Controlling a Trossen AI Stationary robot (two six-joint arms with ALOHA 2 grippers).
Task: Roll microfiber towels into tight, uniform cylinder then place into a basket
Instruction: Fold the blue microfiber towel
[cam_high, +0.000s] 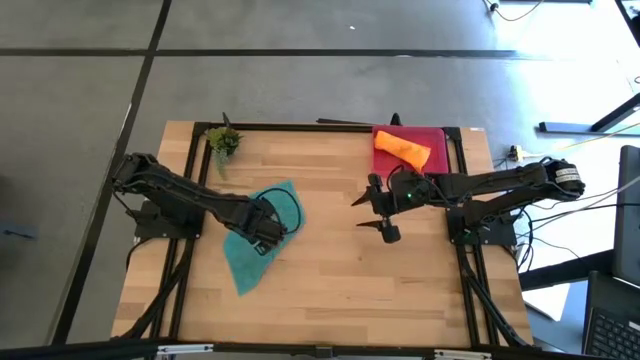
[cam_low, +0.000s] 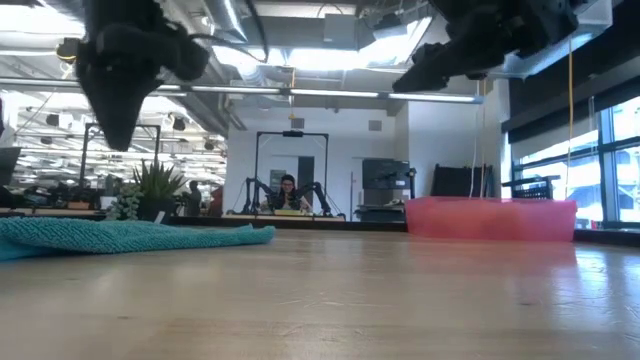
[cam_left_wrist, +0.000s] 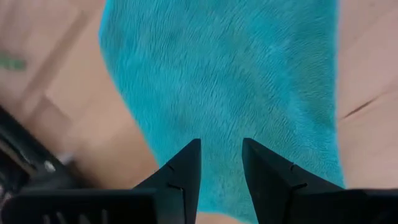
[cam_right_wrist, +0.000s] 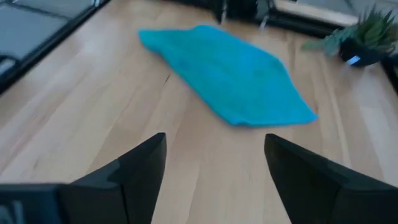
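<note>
Hovering over flat teal towel: left gripper, fingers apart; potted plant near.

Counter: pale wood planks, smooth, faint sheen, visible grain.
Teal towel: soft cloth, fuzzy short nap, matt.
Orange towel: cloth, matt.
Basket: pink-red plastic, smooth, slightly translucent.
Claw fingers: dark, matt, hard-edged.
</note>
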